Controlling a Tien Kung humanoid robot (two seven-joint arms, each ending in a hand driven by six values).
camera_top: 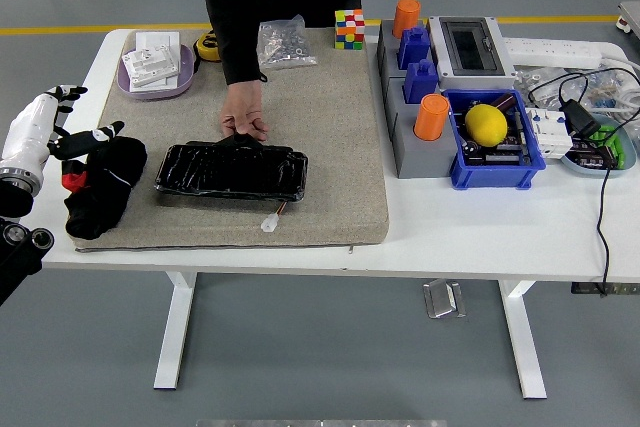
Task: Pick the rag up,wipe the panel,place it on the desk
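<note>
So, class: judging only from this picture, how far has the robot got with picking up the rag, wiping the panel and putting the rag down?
The black rag lies on the mat's left edge, with the left hand open beside it. A person's hand steadies the black panel. The wiping stage cannot be judged.

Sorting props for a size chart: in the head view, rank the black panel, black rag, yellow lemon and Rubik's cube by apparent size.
1. Glossy black panel
2. Crumpled black rag
3. Yellow lemon
4. Multicoloured Rubik's cube, though it sits farther from the camera, so its place below the lemon is unsure.
</note>
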